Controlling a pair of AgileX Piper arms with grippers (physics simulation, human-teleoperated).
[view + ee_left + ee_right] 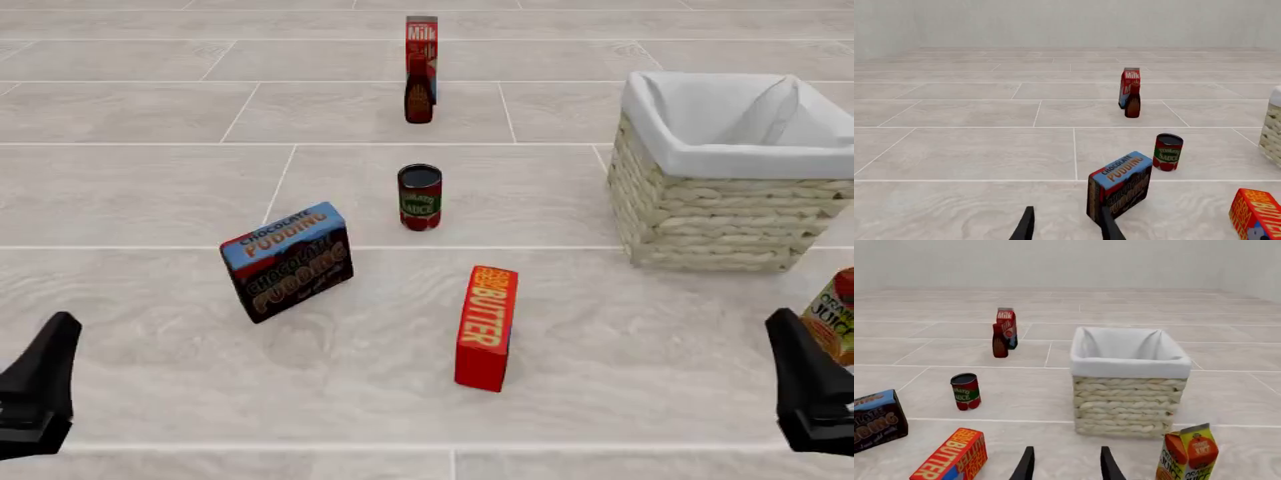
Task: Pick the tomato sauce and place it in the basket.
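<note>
**Both arms parked at the near edge, the can not yet approached**

Front view. The tomato sauce (419,197) stands upright at the centre of the frame, apart from every other object and untouched. The basket (727,215) sits at the right, level with the can and well apart from it; its white lining is folded over the rim and its mouth faces up, so it can receive an object lowered from above. A chocolate pudding box (287,261) leans at lower left of the can, a butter box (486,327) lies on its long side below it, and a milk carton (422,45) with a dark bottle (419,92) just in front of it occupies the top centre. An orange juice carton (835,313) shows at the right edge, near the right gripper (807,395).

The left gripper (38,388) and the right gripper sit in the bottom corners, well apart from the can. Each wrist view shows two dark fingers spread with bare floor between them: both hands are released and hold nothing.

Judgement: the task is at its start. The can's open surroundings favour a direct approach, though the butter box lies between the near edge and the can and may need avoiding. The right arm is nearer the basket.
</note>
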